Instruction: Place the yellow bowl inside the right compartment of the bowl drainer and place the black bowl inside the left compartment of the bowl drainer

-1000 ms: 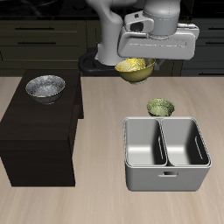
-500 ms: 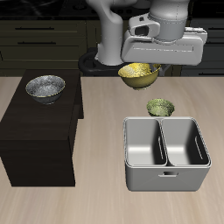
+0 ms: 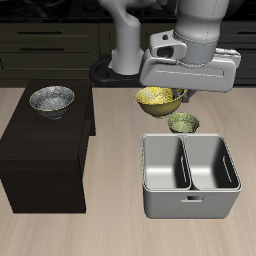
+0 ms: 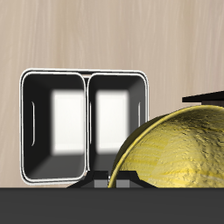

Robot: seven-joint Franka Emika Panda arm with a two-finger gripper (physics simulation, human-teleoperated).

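Aloft, the end effector grips the yellow bowl behind the bowl drainer, over the tabletop.

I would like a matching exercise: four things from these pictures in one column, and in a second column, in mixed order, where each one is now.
Things:
1. yellow bowl
2. black bowl
3. olive-green bowl
4. bowl drainer

Places:
A. on the dark cabinet
B. on the table just behind the drainer
C. near the table's front edge, both wells empty
D. in the air, held by the pincer

Pairs: 1-D, 2-A, 3-B, 4-C
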